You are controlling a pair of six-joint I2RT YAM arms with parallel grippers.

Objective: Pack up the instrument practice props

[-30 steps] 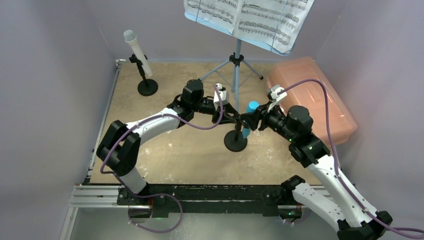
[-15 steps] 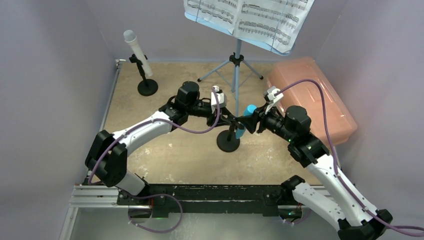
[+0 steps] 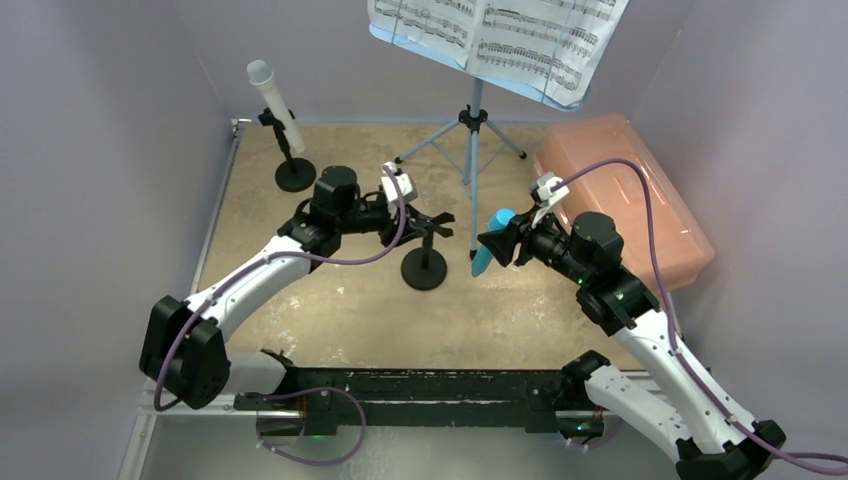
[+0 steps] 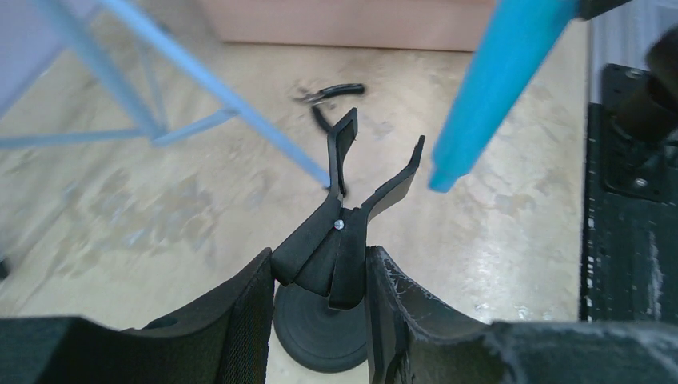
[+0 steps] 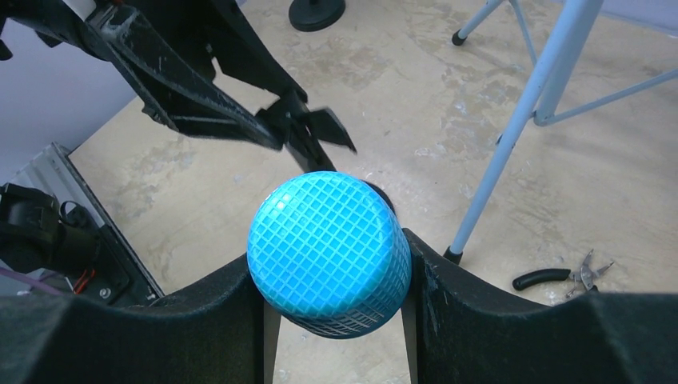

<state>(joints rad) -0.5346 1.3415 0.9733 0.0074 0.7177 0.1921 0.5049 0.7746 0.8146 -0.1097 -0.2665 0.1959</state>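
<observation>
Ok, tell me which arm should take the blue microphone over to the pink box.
Right. Its tool holds the blue microphone, and the pink box sits on its side; the left tool is clamped on the mic holder.

the top camera is looking down from above and behind the arms, taking in the whole table (image 3: 500, 320). the left wrist camera is facing rightward, close on the black mic holder (image 4: 340, 240); the right wrist camera is facing leftward, close on the blue microphone (image 5: 329, 252). all three are sharing both.
</observation>
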